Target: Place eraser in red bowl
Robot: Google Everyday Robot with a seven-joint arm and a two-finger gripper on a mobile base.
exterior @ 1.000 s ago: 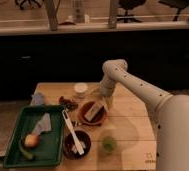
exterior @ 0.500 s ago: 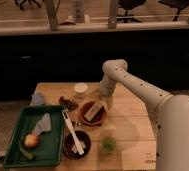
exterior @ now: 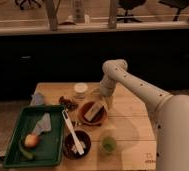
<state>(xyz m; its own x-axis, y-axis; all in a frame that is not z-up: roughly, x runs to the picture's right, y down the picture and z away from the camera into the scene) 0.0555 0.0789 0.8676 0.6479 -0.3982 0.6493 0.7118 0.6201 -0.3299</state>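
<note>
**Eraser**: pale rectangular block, seen inside the red bowl, lying tilted, its upper end toward the gripper.

**Red bowl**: round, shallow, reddish-orange rim. It is set near the middle of the desk.

**Gripper**: held low over the far right edge of the red bowl, just beside the eraser's upper end. Contact with the eraser cannot be made out, and it cannot be told whether the jaws are apart or together.

**Arm**: white, bent at an elbow above the desk's far side, and reaching down to the bowl.

**Brown bowl**: darker, placed just in front of the red bowl. A long white-handled utensil is laid across it.

**Green cup**: stood to the right of the brown bowl.

**White cup**: stood behind the red bowl.

**Green tray**: placed at the desk's left side. A round orange fruit is held in it.

**Desk**: light wood, planked.
</note>
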